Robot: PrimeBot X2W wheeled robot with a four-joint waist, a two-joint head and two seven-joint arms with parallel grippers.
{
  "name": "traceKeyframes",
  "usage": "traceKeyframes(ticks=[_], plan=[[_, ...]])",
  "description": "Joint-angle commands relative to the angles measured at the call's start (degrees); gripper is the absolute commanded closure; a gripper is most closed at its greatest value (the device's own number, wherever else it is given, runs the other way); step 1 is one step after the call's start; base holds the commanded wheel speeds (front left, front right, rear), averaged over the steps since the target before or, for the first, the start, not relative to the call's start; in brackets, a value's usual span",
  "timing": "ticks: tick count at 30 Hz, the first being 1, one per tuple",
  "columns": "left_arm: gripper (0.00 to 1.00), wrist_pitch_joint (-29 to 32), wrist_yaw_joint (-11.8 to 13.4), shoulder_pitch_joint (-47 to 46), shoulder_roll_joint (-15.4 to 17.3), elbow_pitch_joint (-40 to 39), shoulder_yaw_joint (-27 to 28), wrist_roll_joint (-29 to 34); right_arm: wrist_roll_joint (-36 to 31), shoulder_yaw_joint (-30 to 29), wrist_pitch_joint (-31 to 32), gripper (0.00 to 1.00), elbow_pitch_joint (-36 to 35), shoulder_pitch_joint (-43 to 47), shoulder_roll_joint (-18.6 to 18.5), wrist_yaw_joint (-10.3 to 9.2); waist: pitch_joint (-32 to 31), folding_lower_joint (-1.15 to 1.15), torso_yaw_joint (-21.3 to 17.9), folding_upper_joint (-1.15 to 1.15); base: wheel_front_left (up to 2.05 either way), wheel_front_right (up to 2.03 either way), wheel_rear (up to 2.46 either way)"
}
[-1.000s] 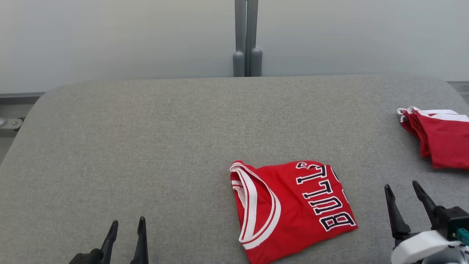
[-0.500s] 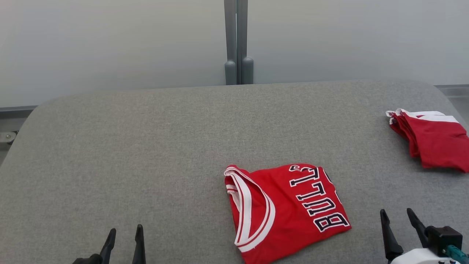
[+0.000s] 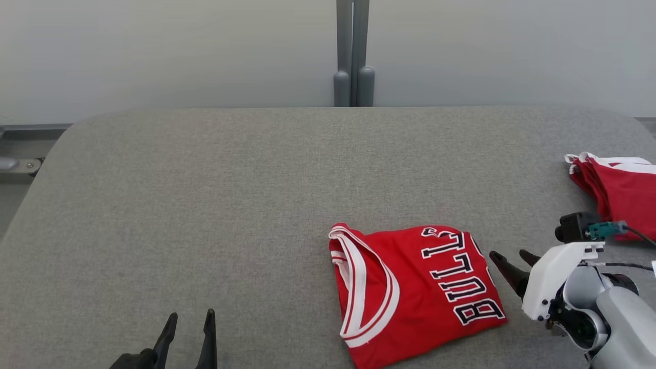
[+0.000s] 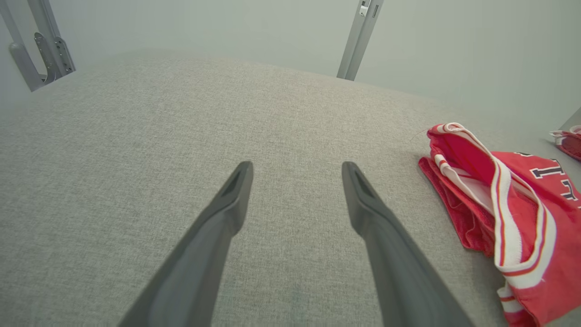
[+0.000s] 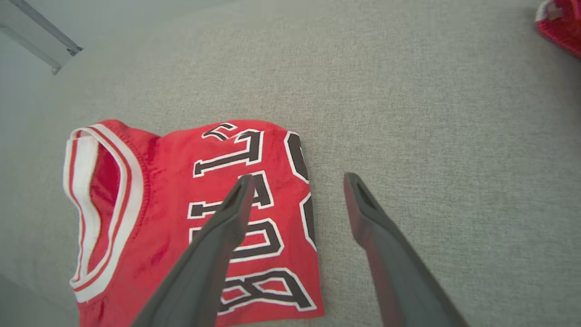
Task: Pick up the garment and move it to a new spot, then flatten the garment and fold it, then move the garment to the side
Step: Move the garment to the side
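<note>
Presently, the grey table [image 3: 205,205] carries a folded red jersey [image 3: 410,302] at near right-centre, lettering up and collar to the left. A red pile [image 3: 622,189] lies at the right edge. The right gripper [image 3: 507,253] is at the jersey's right edge, jaws apart and empty. The left gripper [image 3: 191,313] is likewise spread and empty, well apart at the lower left.

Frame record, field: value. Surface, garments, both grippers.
surface: grey padded table
garment: red jersey, folded, lettering up, lying flat
other: red pile at the table's right edge
left gripper: jaws open, empty, left of the jersey, apart from it
right gripper: jaws open, empty, straddling the jersey's right edge; contact unclear
stage: looks folded, not yet moved aside
</note>
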Motion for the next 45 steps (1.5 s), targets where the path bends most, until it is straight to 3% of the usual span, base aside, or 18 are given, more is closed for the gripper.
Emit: traceKeyframes(ticks=[1,3,8,16,20,30,43,44,45], plan=[[0.00,0.0,0.0,-1.1,0.4,0.1,-0.1,0.0,0.4,0.8,1.5,0.00,0.5,-0.7,-0.5,-0.02,0.5,0.00,1.0,0.00,0.00,0.00,0.00],[0.00,0.0,0.0,-1.8,0.4,0.2,-0.7,-0.3,2.2,2.9,6.4,0.00,2.6,-3.4,-2.7,-0.01,1.4,0.00,2.4,0.00,0.00,0.00,0.00],[0.00,0.0,0.0,-4.4,0.7,0.0,-2.5,-0.7,5.5,3.4,7.9,0.00,7.5,-6.7,-3.9,-0.02,5.0,0.00,5.2,0.00,0.00,0.00,0.00],[0.00,0.0,0.0,-7.6,1.1,-0.1,-3.4,-1.8,11.4,4.0,10.2,0.00,15.6,-10.2,-1.2,0.00,9.1,0.00,6.7,0.00,0.00,0.00,0.00],[0.00,0.0,0.0,-8.1,1.3,-0.3,-2.8,-1.8,15.3,6.5,11.4,0.00,13.9,-10.1,-0.2,0.01,9.4,0.00,5.7,0.00,0.00,0.00,0.00],[0.00,0.0,0.0,-8.5,1.4,0.1,-2.9,-1.5,20.7,11.9,9.7,0.00,10.2,-10.3,-2.8,0.00,8.2,0.00,3.0,0.00,0.00,0.00,0.00],[0.00,0.0,0.0,-7.9,1.5,-0.2,-3.5,-1.5,24.6,17.0,6.2,0.00,10.0,-11.5,-3.5,0.00,8.9,0.00,3.3,0.00,0.00,0.00,0.00],[0.00,0.0,0.0,-8.1,1.5,-0.2,-3.5,-1.6,24.7,17.3,5.8,0.05,10.4,-11.7,-3.4,0.00,9.0,0.00,3.4,0.00,0.00,0.00,0.00],[0.00,0.0,0.0,-8.3,1.6,-0.2,-3.6,-1.6,24.9,17.8,5.5,0.20,10.8,-11.8,-3.3,0.00,9.1,0.00,3.6,0.00,0.00,0.00,0.00]])
